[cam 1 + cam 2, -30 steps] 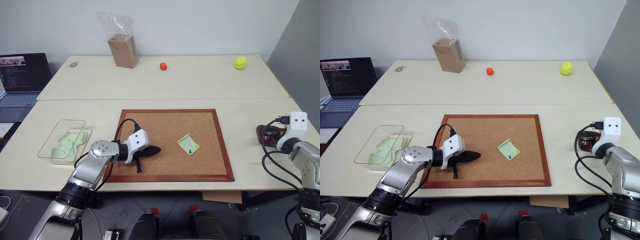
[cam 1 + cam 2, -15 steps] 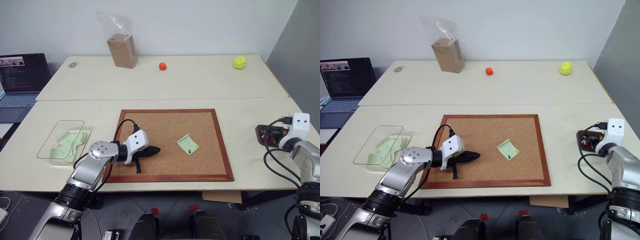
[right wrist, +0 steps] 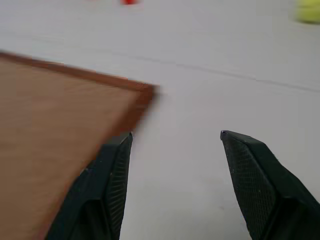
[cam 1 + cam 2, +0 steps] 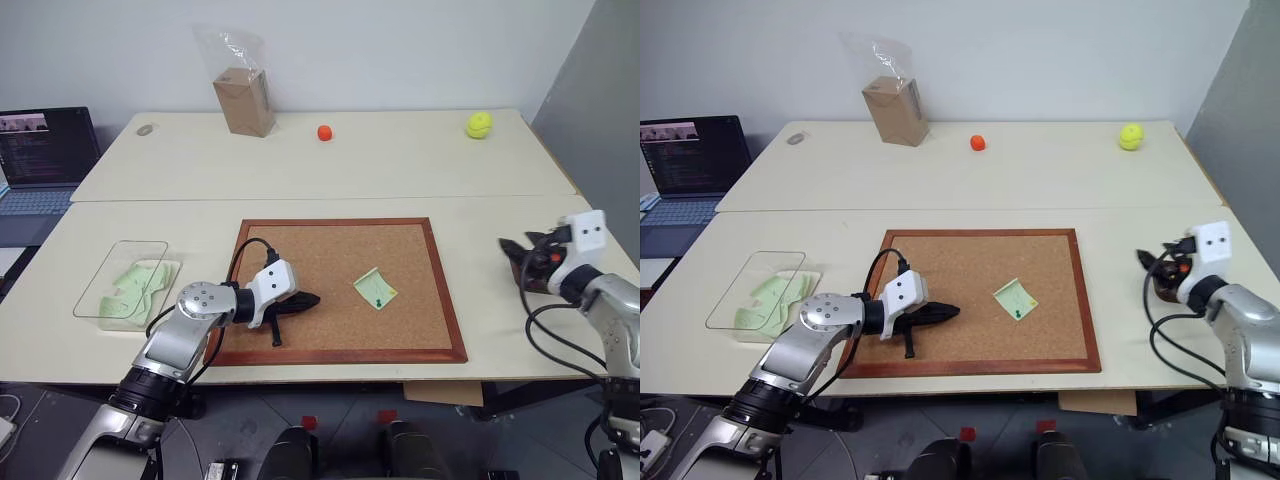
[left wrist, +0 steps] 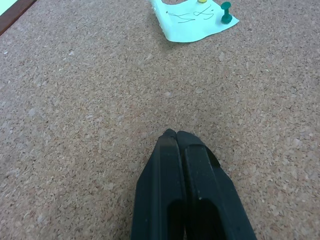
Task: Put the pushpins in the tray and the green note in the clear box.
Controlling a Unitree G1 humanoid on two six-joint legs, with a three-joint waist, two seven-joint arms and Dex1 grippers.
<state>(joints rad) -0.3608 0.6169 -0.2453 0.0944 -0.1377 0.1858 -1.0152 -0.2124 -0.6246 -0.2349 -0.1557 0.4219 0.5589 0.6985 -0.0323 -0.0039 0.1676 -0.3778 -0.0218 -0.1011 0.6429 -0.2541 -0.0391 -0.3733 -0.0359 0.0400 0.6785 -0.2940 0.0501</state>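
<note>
Right now we are holding our left end effector (image 4: 308, 299) clenched and empty over the cork board (image 4: 400, 330), left of the frame's centre, its two black fingers (image 5: 172, 165) pressed together just above the cork. Our right end effector (image 4: 520, 250) is hanging at the right edge of the frame with its fingers (image 3: 112, 170) standing apart and nothing between them; it is pointing toward the far right corner of the board's wooden frame.

We are seeing the green note (image 4: 375, 288) lying on the cork slightly right of the frame's centre, one corner curling up, with faint scribbles on it. One green pushpin (image 5: 226, 11) is sticking through the note near its edge. A small yellowish dot sits on the note beside it, too small for us to identify.

We are seeing the clear box (image 4: 125, 283) sitting at the left of the frame on the table (image 4: 200, 225), well apart from the board, with pale green paper inside. The tray (image 4: 522, 270) is showing as a dark reddish patch at the right edge, partly hidden by our right arm and its cables.

In the upper part of the frame a brown cardboard box (image 4: 245, 100) in a plastic bag, a small red ball (image 4: 325, 132) and a yellow-green ball (image 4: 479, 124) are resting on the far table. A laptop (image 4: 45, 150) is sitting open at the left edge.
</note>
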